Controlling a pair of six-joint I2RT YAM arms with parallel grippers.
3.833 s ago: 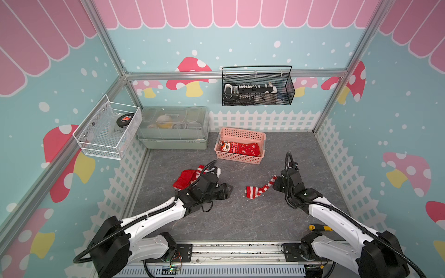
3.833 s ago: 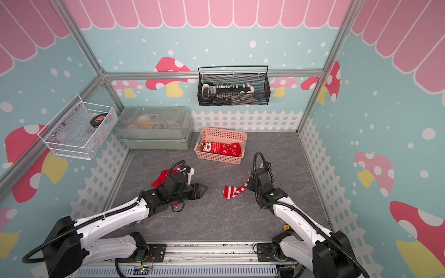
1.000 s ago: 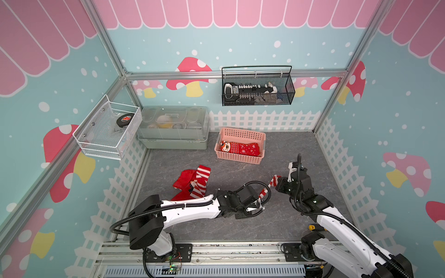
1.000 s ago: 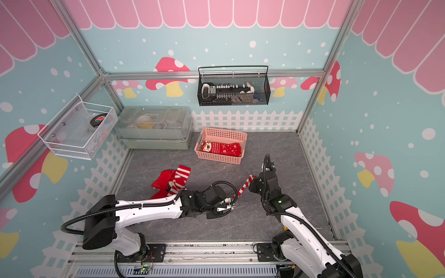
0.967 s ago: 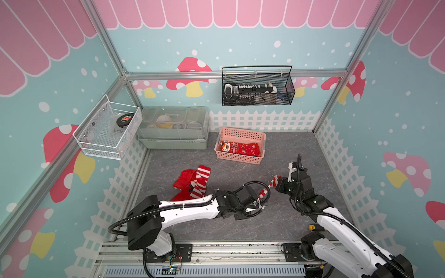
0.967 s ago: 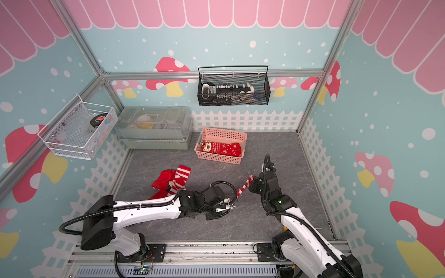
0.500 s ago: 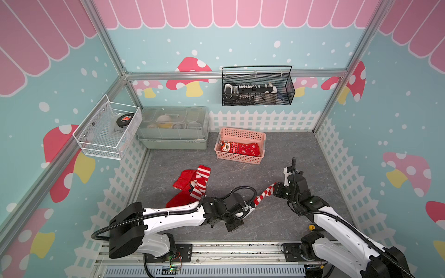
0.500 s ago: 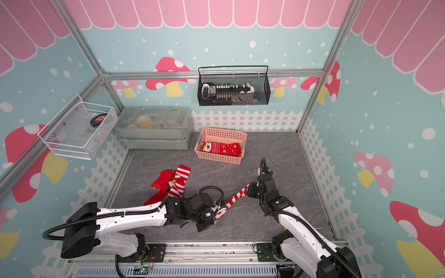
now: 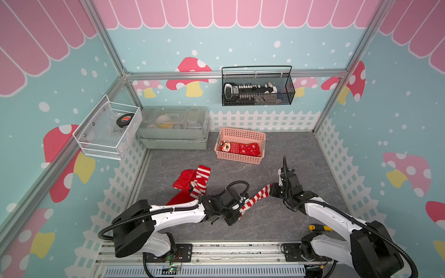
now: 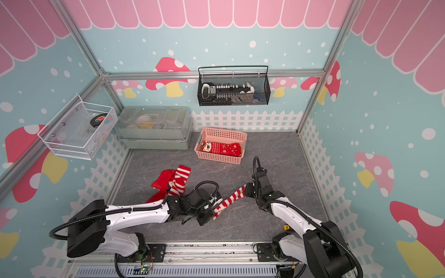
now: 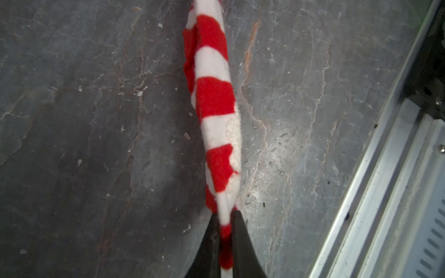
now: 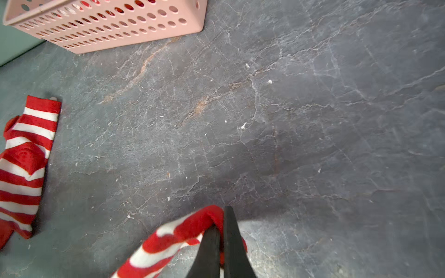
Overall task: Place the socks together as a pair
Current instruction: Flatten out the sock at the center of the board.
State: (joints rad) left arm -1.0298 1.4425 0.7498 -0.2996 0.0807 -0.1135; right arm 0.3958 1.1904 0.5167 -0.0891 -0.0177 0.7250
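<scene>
A red-and-white striped sock [image 9: 255, 198] [image 10: 228, 201] hangs stretched between my two grippers above the grey floor. My left gripper [image 9: 237, 212] [image 11: 225, 226] is shut on one end of this sock [image 11: 214, 96]. My right gripper [image 9: 271, 190] [image 12: 221, 222] is shut on its other end [image 12: 168, 240]. A second striped sock [image 9: 201, 181] [image 12: 24, 156] lies on a plain red sock [image 9: 184, 180] at the left. A snowflake sock with a face [image 9: 240, 148] lies in the pink basket [image 9: 240, 132].
The pink basket [image 12: 108, 24] stands toward the back, next to a lidded clear box [image 9: 173, 127]. A white wire tray [image 9: 106, 134] hangs on the left wall and a black mesh basket [image 9: 257, 89] on the back wall. A yellow-handled tool [image 9: 317, 227] lies at the front right.
Over the last second my left gripper has drawn its end of the striped sock toward the front left, pulling the sock out long. The right gripper has shifted only slightly.
</scene>
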